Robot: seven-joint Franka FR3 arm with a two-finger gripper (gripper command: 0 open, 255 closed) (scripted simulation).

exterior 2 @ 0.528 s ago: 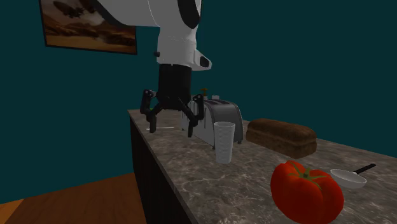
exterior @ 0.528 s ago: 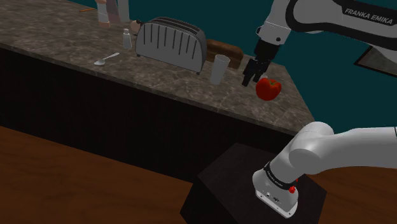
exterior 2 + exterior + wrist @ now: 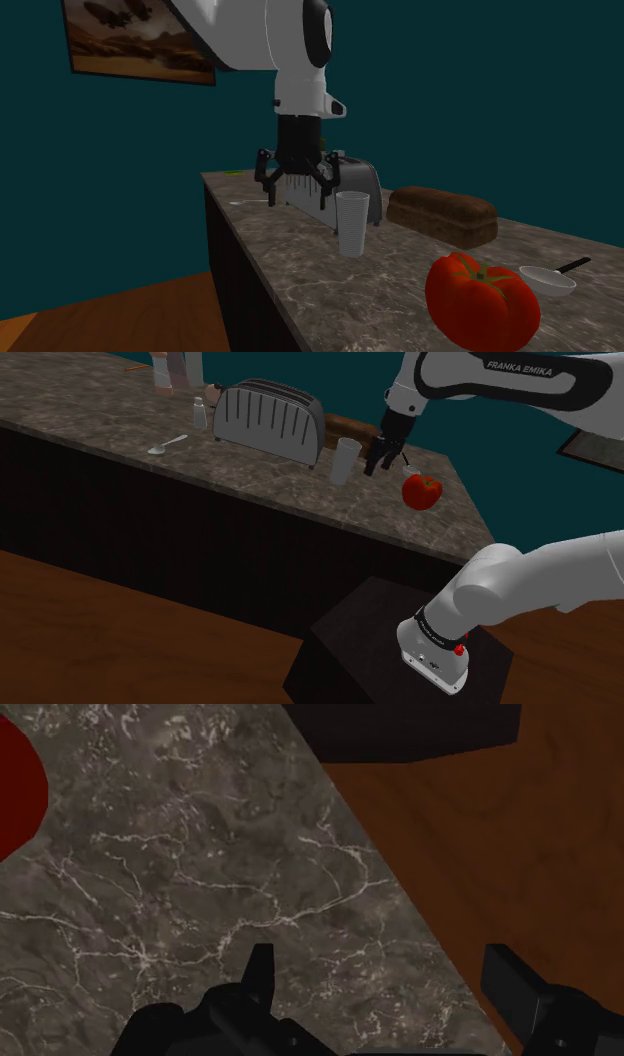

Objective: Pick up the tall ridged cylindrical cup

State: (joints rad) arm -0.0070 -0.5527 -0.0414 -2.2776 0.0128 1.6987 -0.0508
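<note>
Ridged white cup [image 3: 351, 223], mid-frame on the countertop [image 3: 330, 285], looks light and easily tipped; I'd clasp its midsection. Gripper [image 3: 295, 199] hangs wide open, empty, just beside it.

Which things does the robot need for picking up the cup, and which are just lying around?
For the job:
- tall pale cup
- claw, open, beside the cup

Just lying about:
- toaster
- bread loaf
- red tomato
- spoon
</note>
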